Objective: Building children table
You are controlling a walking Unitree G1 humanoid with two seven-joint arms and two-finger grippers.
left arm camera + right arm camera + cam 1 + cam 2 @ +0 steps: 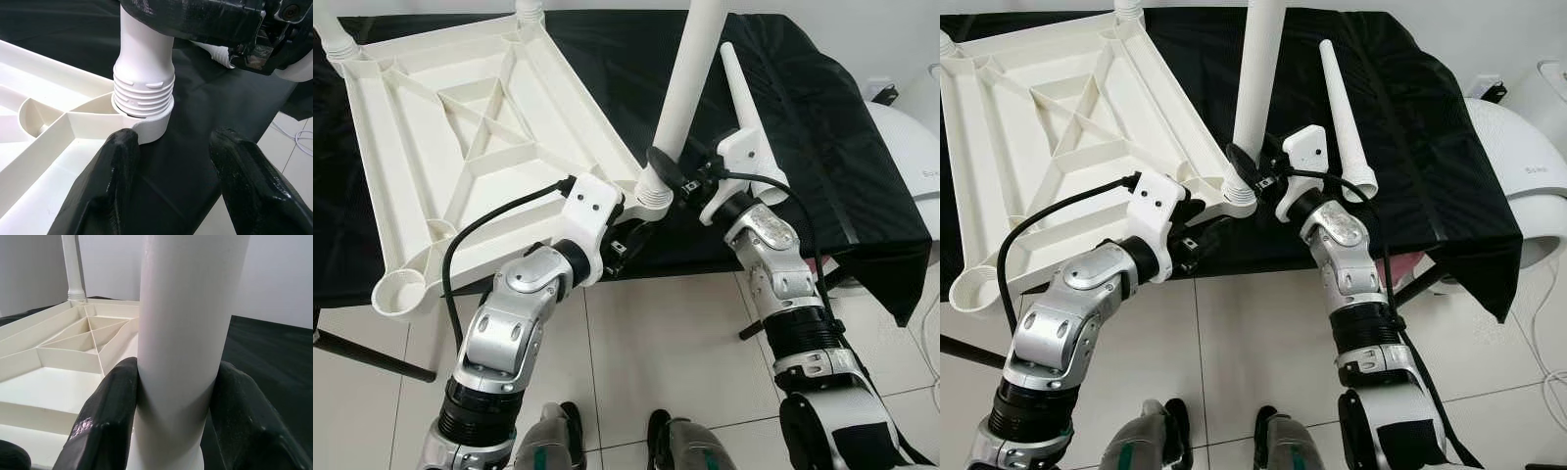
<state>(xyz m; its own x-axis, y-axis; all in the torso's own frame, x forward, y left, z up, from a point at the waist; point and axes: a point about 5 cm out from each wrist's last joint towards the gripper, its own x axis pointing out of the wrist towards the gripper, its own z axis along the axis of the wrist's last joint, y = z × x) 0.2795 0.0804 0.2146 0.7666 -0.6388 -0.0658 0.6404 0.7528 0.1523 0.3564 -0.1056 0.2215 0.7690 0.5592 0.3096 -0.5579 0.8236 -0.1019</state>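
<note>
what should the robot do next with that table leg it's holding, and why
Probably keep twisting the leg further in. The right end effector clamps it upright in the corner socket of the upturned tabletop, but thread ridges sit above the socket rim, so it looks not fully seated.

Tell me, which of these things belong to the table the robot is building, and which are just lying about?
Part of the job:
- upturned white tabletop
- leg standing in its corner socket, gripped by the right gripper
- spare leg lying on the black cloth
- left gripper, open beside that corner

Just lying about:
- black cloth covering the bench
- white appliance on the floor
</note>
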